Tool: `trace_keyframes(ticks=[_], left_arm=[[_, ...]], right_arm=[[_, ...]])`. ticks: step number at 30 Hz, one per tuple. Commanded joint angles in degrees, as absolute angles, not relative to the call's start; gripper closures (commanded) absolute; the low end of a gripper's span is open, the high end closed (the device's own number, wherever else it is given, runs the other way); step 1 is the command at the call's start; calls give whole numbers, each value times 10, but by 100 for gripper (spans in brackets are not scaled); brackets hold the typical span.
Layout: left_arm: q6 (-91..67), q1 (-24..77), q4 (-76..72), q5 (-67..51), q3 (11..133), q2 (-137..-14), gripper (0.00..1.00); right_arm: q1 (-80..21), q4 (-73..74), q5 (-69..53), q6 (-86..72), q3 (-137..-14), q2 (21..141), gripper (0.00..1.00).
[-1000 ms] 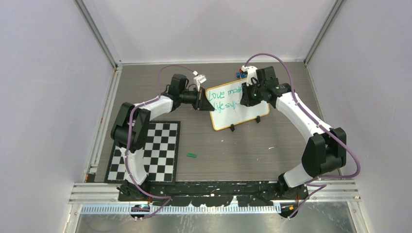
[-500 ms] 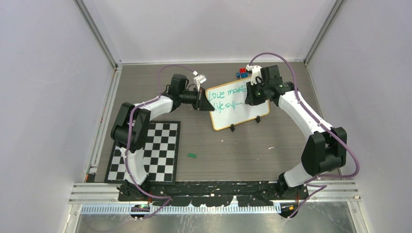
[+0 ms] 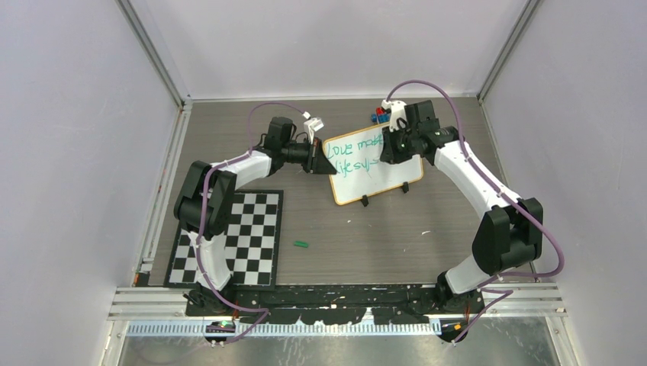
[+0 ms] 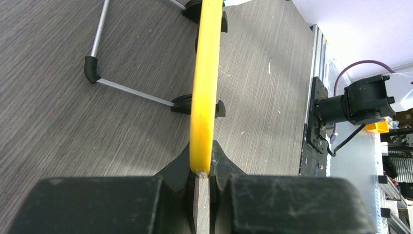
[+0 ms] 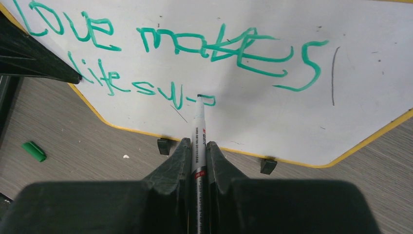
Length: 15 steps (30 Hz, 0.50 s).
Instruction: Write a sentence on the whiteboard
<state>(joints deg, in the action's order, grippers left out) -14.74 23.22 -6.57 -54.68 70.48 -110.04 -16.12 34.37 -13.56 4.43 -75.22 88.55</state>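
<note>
The whiteboard (image 3: 381, 181) stands at the far middle of the table (image 3: 427, 252); the left gripper (image 4: 201, 168) pinches its yellow left edge; the right gripper (image 5: 197, 146) clamps a marker (image 5: 198, 119), tip touching the second line of the green sentence (image 5: 160, 44).

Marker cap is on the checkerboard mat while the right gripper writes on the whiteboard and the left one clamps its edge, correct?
No. The top view shows the green cap on the bare table, just right of the checkerboard mat, not on it. The rest holds: the right gripper holds the marker tip to the whiteboard, and the left gripper clamps its edge.
</note>
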Motion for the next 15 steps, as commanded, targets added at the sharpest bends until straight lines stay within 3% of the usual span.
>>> trace_keyframes(ticks=[1, 15], left_arm=[[-149, 235, -84, -556, 702, -1082, 100], [-148, 235, -84, -557, 701, -1083, 100]], right_arm=[[-172, 322, -141, 40, -767, 888, 100], [-172, 323, -124, 53, -726, 870, 100]])
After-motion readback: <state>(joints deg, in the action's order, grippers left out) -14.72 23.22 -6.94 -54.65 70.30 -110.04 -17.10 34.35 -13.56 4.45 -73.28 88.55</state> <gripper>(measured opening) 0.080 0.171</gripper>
